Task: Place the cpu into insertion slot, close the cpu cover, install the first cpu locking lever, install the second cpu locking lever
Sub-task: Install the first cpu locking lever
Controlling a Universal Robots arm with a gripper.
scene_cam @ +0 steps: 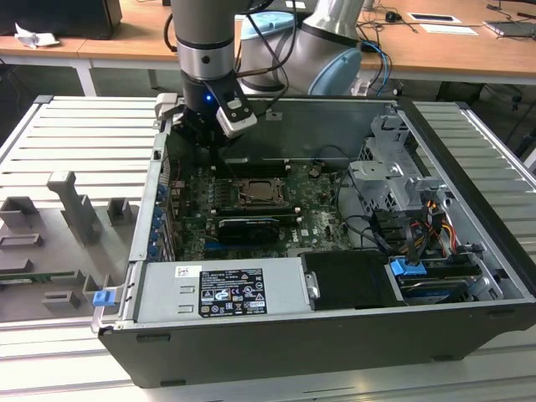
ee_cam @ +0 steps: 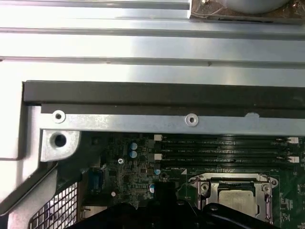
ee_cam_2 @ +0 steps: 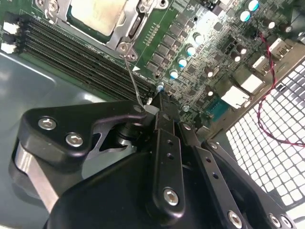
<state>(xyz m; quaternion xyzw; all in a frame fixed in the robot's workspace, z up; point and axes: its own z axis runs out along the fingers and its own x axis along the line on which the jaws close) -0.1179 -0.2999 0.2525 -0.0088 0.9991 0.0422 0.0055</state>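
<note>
fingers (ee_cam_2: 159, 102) pinched together at memory slots' (ee_cam_2: 71, 52) end, near cpu (ee_cam_2: 95, 14)

My gripper (ee_cam_2: 159, 102) sits low in the second wrist view, its black body cut off by the bottom edge and covering the board beneath it; the cpu (ee_cam_2: 97, 14) is clipped by the top edge there. In the first wrist view the cpu (ee_cam: 237, 195) and its cpu cover (ee_cam: 202, 188) are partly hidden behind my dark housing along the bottom edge. In the exterior view, centre frame, the insertion slot (scene_cam: 262, 195) is too small to tell whether its levers are latched.
</note>
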